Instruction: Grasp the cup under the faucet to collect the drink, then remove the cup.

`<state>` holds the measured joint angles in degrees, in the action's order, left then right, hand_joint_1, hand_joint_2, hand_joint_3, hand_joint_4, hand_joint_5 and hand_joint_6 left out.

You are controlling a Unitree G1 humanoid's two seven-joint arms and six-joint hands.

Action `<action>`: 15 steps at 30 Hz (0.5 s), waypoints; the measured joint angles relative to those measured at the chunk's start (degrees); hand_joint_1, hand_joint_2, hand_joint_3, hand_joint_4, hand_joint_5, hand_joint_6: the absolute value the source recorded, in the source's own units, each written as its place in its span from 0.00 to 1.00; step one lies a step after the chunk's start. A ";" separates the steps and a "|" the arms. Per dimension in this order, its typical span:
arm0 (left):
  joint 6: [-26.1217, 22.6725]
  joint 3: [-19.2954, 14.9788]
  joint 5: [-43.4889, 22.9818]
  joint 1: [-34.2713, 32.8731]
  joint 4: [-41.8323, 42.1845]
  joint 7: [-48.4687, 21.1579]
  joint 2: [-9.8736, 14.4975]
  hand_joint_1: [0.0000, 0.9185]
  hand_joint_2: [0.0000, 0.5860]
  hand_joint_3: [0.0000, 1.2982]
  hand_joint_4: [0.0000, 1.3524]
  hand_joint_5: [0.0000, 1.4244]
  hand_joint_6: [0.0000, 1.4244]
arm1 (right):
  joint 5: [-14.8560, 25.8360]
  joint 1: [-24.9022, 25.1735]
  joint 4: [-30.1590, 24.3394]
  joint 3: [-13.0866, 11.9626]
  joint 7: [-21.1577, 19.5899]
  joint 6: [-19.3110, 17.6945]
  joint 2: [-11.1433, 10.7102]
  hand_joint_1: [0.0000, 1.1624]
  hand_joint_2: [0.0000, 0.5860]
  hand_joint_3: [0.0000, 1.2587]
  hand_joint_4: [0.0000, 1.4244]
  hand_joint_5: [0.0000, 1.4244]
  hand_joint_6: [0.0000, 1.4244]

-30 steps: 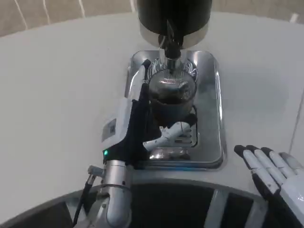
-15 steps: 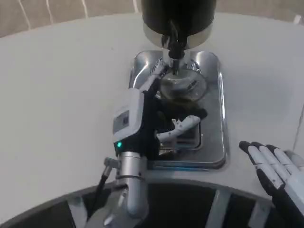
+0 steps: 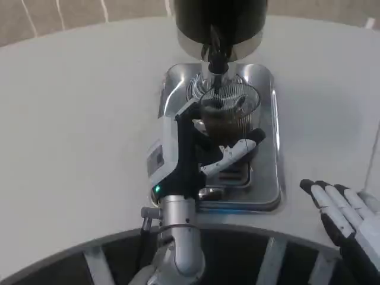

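Left hand [image 3: 205,151] holds cup [image 3: 221,116] under faucet [image 3: 215,56], dark drink inside (looks part full). Moving cup slightly right. Right hand [image 3: 344,214] flat, fingers apart, holds nothing.

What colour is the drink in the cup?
Dark brown, seen through the clear cup in the head view.

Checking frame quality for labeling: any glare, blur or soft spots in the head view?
Head view: glare and bright reflections on the metal drip tray; the clear cup is hard to outline against it, dark drink inside; the left hand holding the cup looks slightly soft; the right hand is cropped at the frame corner; the white table is evenly lit.
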<state>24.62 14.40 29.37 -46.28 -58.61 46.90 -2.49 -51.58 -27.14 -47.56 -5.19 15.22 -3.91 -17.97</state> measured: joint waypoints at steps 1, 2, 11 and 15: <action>0.04 0.00 0.00 0.03 0.03 0.02 0.04 0.82 0.10 0.80 0.90 1.00 1.00 | -0.02 -0.05 0.00 0.02 0.00 0.03 0.02 0.69 0.52 0.00 0.00 0.00 0.00; 0.08 0.02 0.03 0.11 0.17 0.02 0.19 0.82 0.10 0.80 0.90 1.00 1.00 | -0.01 -0.07 0.00 0.07 0.00 0.03 0.03 0.69 0.52 0.00 0.00 0.00 0.00; 0.64 0.79 0.88 4.37 5.52 -0.45 3.09 0.82 0.10 0.81 0.90 1.00 1.00 | 1.12 1.17 1.33 0.31 0.00 -0.02 -0.32 0.69 0.52 0.00 0.00 0.00 0.00; 0.69 1.26 1.66 7.24 9.84 -2.03 5.00 0.82 0.10 0.81 0.90 1.00 1.00 | 1.94 1.83 2.52 0.31 0.00 -0.13 -0.91 0.69 0.52 0.00 0.00 0.00 0.00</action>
<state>25.32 15.66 31.02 -39.04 -48.77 44.87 2.50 -49.65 -25.31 -45.04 -4.88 15.22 -4.05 -18.88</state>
